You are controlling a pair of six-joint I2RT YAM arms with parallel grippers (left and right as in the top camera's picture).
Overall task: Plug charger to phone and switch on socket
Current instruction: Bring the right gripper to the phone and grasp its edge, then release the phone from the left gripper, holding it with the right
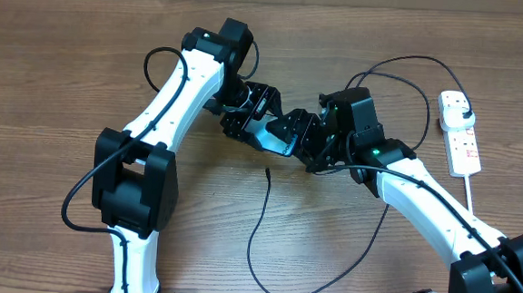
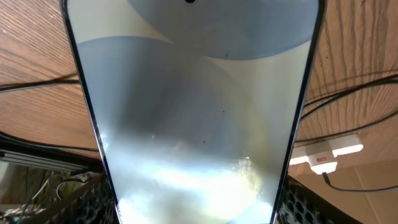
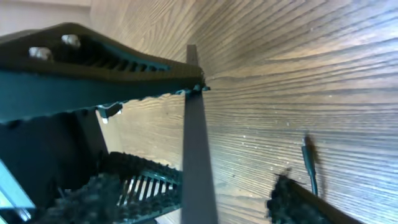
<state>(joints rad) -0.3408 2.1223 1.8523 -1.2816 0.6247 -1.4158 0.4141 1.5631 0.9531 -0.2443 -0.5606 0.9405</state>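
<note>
The phone (image 1: 273,138), its screen glowing light blue, hangs above the table's middle, and my left gripper (image 1: 251,117) is shut on its long edges. In the left wrist view the phone (image 2: 193,106) fills the frame between the dark pads (image 2: 93,205). My right gripper (image 1: 304,138) is open around the phone's other end. In the right wrist view the phone (image 3: 198,162) shows edge-on, with a gap to each of the fingers (image 3: 292,202). The charger tip (image 1: 268,171) lies loose on the table below the phone, and its black plug (image 1: 464,114) sits in the white socket (image 1: 464,145) at the right.
The black charger cable (image 1: 253,255) loops across the near half of the table and back up to the socket. The socket's thick white cord (image 1: 469,194) runs toward the right arm. Arm cables arc behind both wrists.
</note>
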